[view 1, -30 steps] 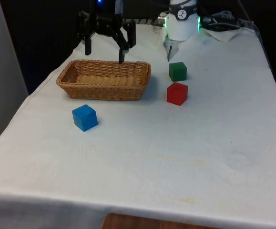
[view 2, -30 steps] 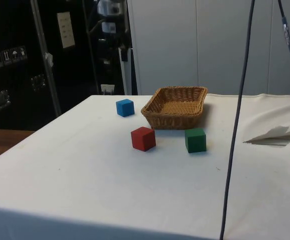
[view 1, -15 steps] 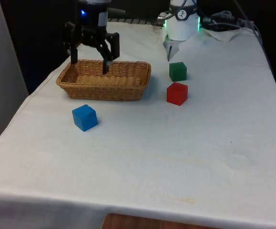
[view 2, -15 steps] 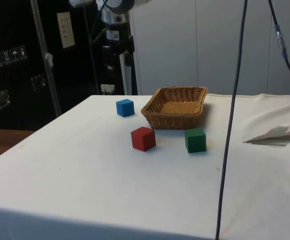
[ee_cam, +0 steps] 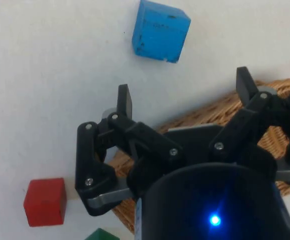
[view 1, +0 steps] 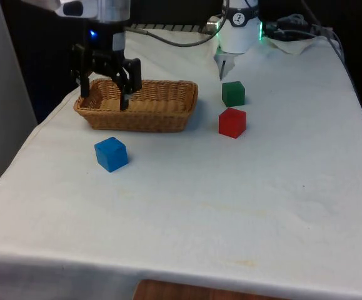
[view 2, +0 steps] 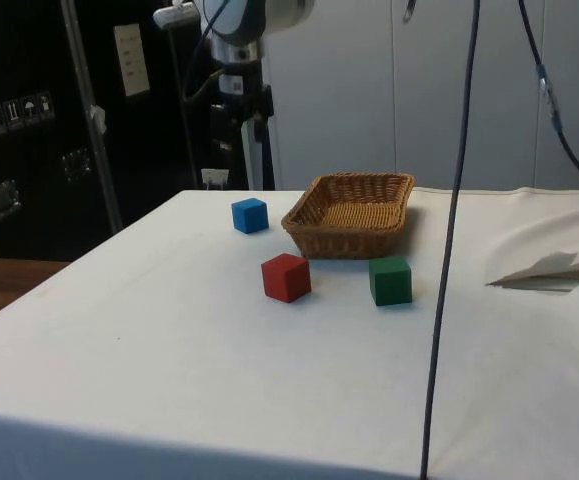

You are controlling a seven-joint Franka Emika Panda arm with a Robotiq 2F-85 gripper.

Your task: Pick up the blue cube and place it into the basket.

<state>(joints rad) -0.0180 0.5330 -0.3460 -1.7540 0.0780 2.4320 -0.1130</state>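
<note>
Blue cube (view 1: 111, 154) sits left-centre of frame, untouched. Gripper (view 1: 104, 95), wide open & empty, hangs in front of basket (view 1: 168, 115); approach step. Next: go down over cube.

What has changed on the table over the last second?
The open gripper has swung toward the front view's left and come lower, closing on the blue cube. It holds nothing. Blue cube, basket, red cube and green cube stayed put.
</note>
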